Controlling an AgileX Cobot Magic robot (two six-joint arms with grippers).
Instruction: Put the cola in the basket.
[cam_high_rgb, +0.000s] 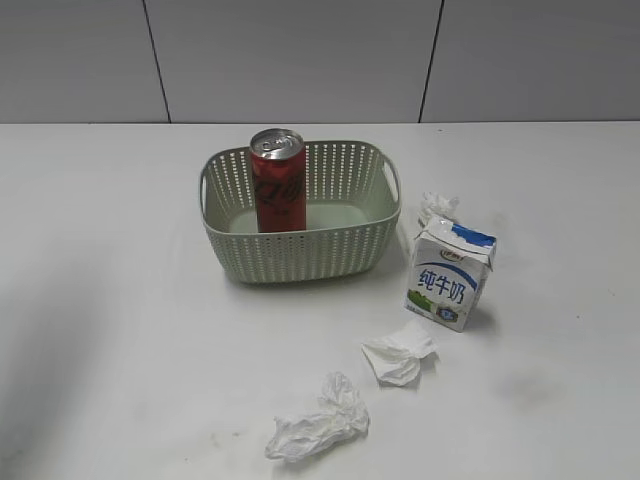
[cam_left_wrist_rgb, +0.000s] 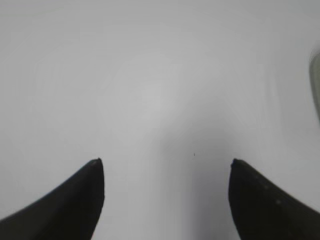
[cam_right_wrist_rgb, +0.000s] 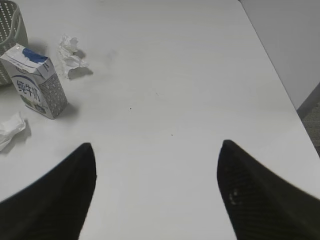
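- Exterior view, from the left: bare white table, then the pale green perforated basket with the cola standing inside it, towards its left half, silver top upward and rising above the rim.
- Long axis of the cola runs vertical; the can stands upright, lettering running down its side.
- Handling, as a judgement: a slim aluminium can is stiff enough for a firm pinch yet dents if squeezed hard, its painted wall is smooth and rather slippery, and its height makes it tippy. The best hold looks like mid-body, across the narrow width.
- Right of the basket sit a crumpled tissue and a white-and-blue milk carton; two more tissue wads lie nearer the camera.
- Left gripper hangs over bare table with its jaws spread wide, holding nothing.
- Right gripper is likewise wide apart and empty, well clear of the carton.
- With the can in the basket, the task looks done.
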